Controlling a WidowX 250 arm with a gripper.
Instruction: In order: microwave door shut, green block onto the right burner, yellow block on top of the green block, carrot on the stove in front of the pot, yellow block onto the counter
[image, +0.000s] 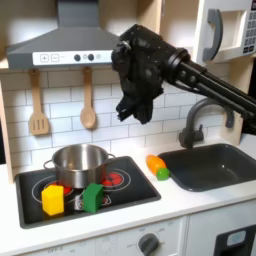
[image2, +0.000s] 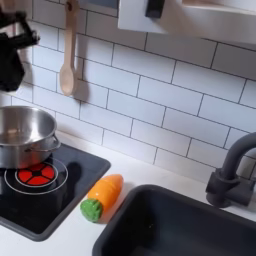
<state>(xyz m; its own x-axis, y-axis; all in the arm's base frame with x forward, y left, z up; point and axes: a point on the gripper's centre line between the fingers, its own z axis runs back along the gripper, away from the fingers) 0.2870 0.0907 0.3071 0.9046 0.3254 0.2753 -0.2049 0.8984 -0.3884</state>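
While pot (image: 78, 160) sits on stove (image: 130, 190) | contents unseen

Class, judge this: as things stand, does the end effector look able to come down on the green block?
Probably yes. The end effector hangs above the stove, and the green block sits uncovered at the front, beside the yellow block and before the pot.

A yellow block (image: 53, 199) and a green block (image: 92, 196) sit on the black stove (image: 130, 190), whose burners (image2: 36, 176) are red rings. The pot (image: 80, 160) is shiny silver. The carrot (image2: 103, 195) is orange with a green tip. The hand (image: 132, 105) is black. The tabletop (image: 190, 205) is white; the sink (image: 215, 163) is dark grey. The backsplash (image2: 150, 90) is white tile with grey grout lines.
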